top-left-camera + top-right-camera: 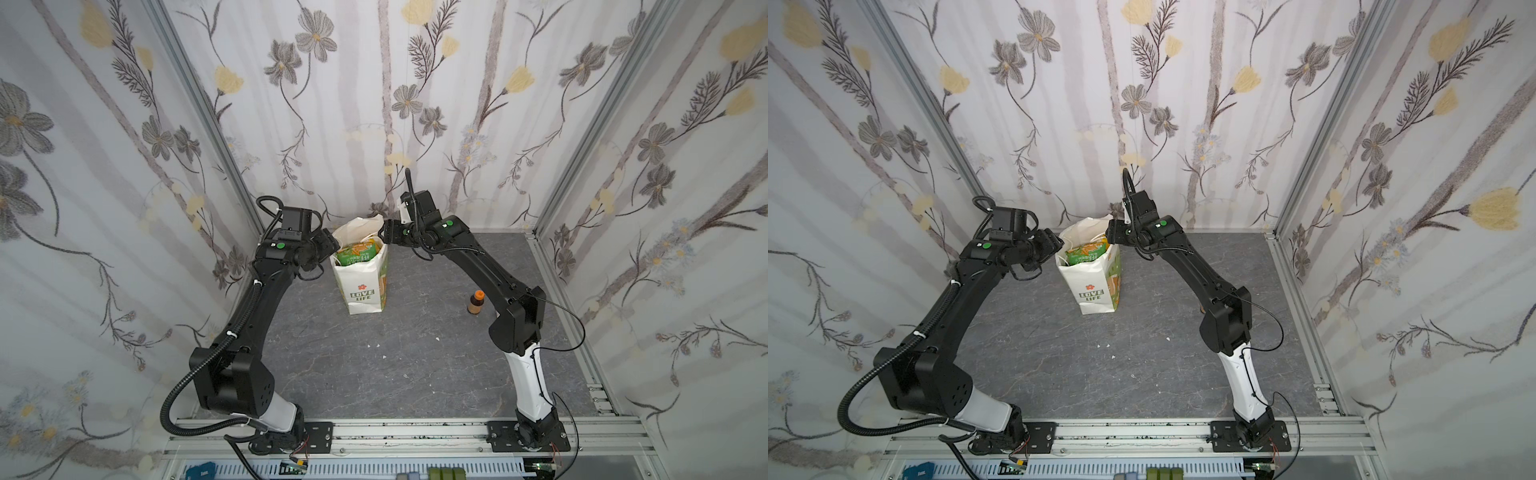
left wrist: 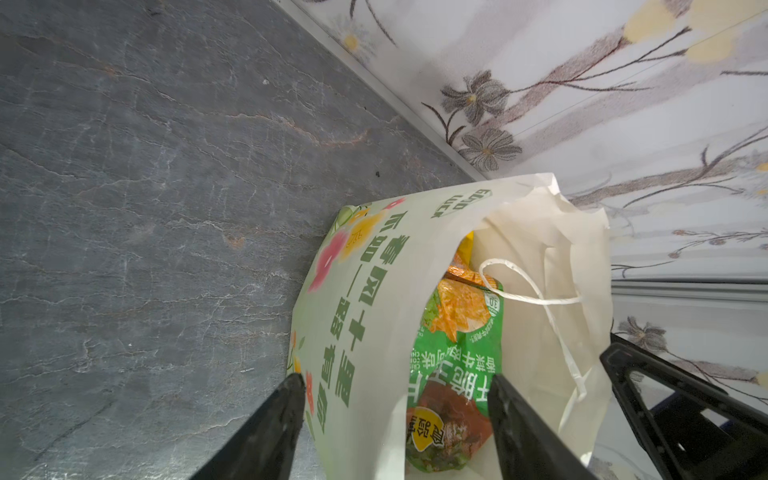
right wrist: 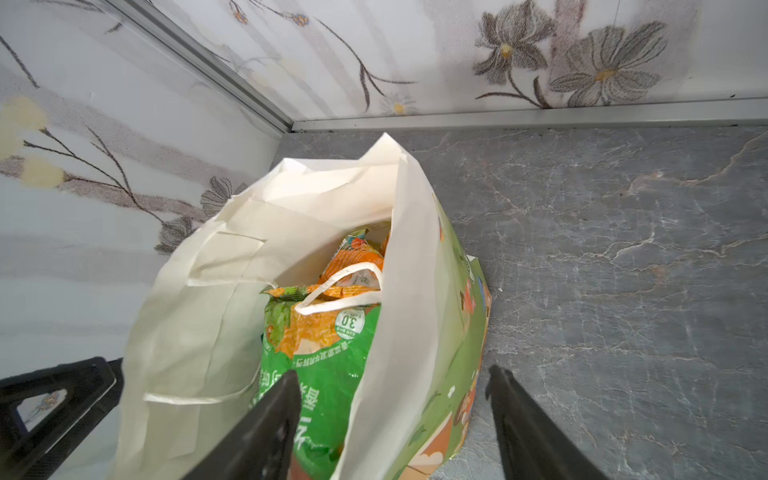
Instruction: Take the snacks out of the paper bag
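The white paper bag (image 1: 365,291) (image 1: 1094,295) stands upright near the back wall with its mouth open. A green and orange snack packet (image 1: 358,254) (image 2: 457,332) (image 3: 328,332) fills the mouth, and another orange packet (image 3: 353,257) lies behind it. My left gripper (image 1: 330,245) (image 2: 395,386) is open astride the bag's left wall (image 2: 374,291), one finger inside, one outside. My right gripper (image 1: 385,235) (image 3: 392,386) is open astride the right wall (image 3: 415,270) in the same way. A white string handle (image 2: 519,286) lies over the packets.
A small brown bottle with an orange cap (image 1: 476,302) stands on the grey floor by the right arm. The flowered back wall (image 1: 374,124) is close behind the bag. A few white scraps (image 1: 378,345) lie mid-floor. Metal rails (image 1: 415,432) run along the front.
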`<state>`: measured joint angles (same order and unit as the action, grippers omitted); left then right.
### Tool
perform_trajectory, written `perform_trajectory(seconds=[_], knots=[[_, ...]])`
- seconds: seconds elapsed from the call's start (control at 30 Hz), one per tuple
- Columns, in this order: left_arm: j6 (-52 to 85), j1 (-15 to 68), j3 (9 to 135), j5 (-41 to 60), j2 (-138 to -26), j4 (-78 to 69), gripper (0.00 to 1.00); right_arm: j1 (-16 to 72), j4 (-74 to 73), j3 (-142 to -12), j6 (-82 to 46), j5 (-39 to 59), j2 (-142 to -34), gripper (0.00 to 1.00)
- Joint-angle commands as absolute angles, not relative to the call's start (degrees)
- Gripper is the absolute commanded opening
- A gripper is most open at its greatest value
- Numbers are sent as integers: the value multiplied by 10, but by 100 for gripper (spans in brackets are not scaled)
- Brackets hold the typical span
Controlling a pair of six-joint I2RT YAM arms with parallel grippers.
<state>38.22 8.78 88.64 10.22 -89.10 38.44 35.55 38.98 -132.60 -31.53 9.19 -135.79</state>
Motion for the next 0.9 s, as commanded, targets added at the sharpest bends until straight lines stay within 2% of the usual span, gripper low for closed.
perform_trajectory(seconds=[0.0, 0.17, 0.3, 0.33, 0.57, 0.87], knots=[[350, 92, 913, 116, -916, 413, 56, 357, 387, -1331, -334, 138, -1375, 63], [340, 100, 934, 136, -939, 452, 28, 358, 399, -1331, -340, 140, -1371, 31], [339, 111, 936, 150, -929, 462, 0, 359, 420, -1331, -345, 148, -1355, 8], [340, 115, 934, 154, -925, 463, 0, 359, 427, -1332, -349, 154, -1351, 1], [382, 155, 903, 180, -872, 459, 0, 361, 485, -1297, -340, 169, -1285, 0], [451, 260, 789, 161, -758, 442, 0, 395, 418, -935, -353, 150, -1033, 0]])
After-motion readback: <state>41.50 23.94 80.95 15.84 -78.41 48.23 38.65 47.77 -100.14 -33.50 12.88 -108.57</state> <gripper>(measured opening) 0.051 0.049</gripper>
